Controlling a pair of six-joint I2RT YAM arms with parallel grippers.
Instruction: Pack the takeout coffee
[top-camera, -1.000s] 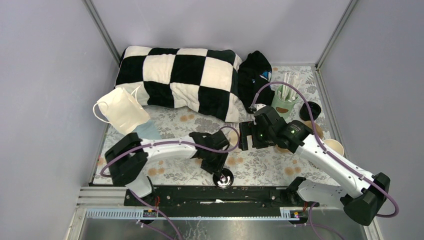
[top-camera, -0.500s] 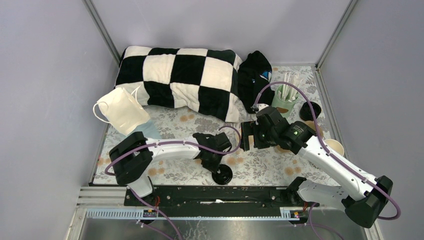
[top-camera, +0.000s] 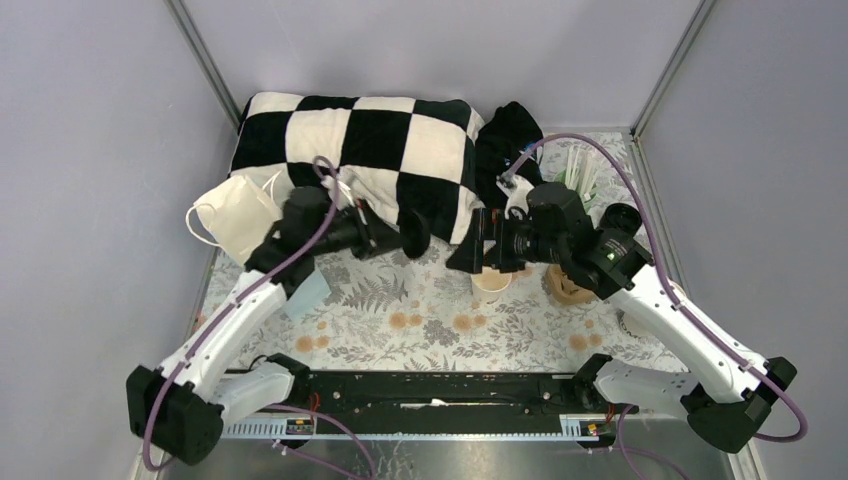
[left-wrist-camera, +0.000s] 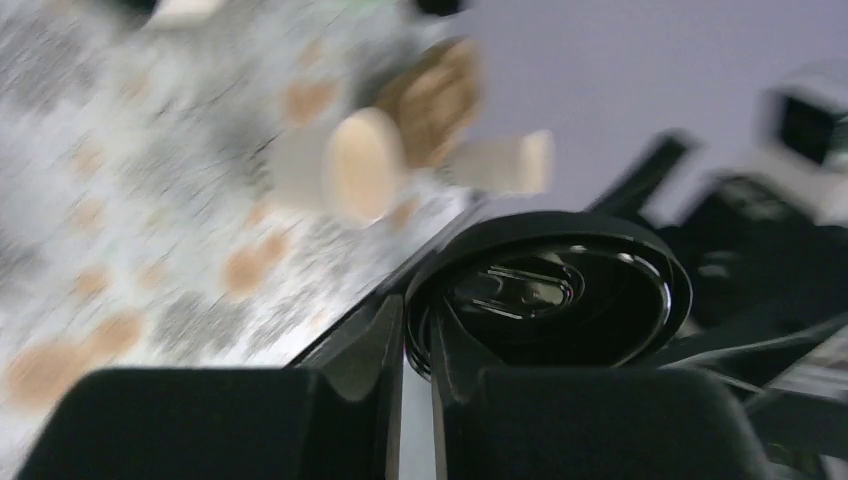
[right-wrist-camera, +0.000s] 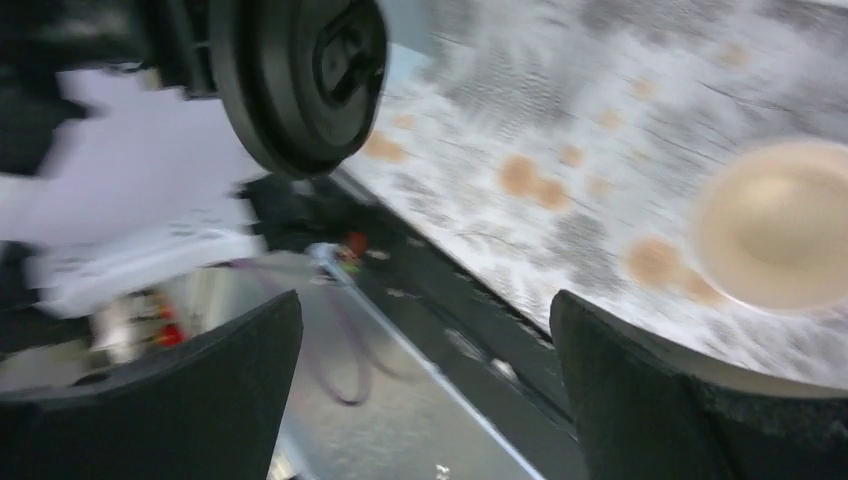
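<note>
A white paper cup (top-camera: 492, 285) stands open, without a lid, on the floral tablecloth; it also shows blurred in the right wrist view (right-wrist-camera: 780, 225). My left gripper (top-camera: 405, 240) is raised over the table and shut on the rim of a round black lid (left-wrist-camera: 555, 295), which hangs on edge in front of my right wrist camera (right-wrist-camera: 300, 80). My right gripper (top-camera: 462, 252) is open and empty, just above and left of the open cup, facing the lid. A second black lid (top-camera: 620, 218) lies at the far right.
A brown pulp carrier (top-camera: 570, 285) sits right of the open cup. A mint-green cup of white sticks (top-camera: 580, 175) stands behind my right arm. A checkered pillow (top-camera: 350, 150), a black cloth (top-camera: 510, 140) and a white bag (top-camera: 240, 222) lie at the back and left.
My left arm has lifted the black lid from near the table's front edge up and toward the back. My right gripper has risen and moved back, uncovering the open cup.
</note>
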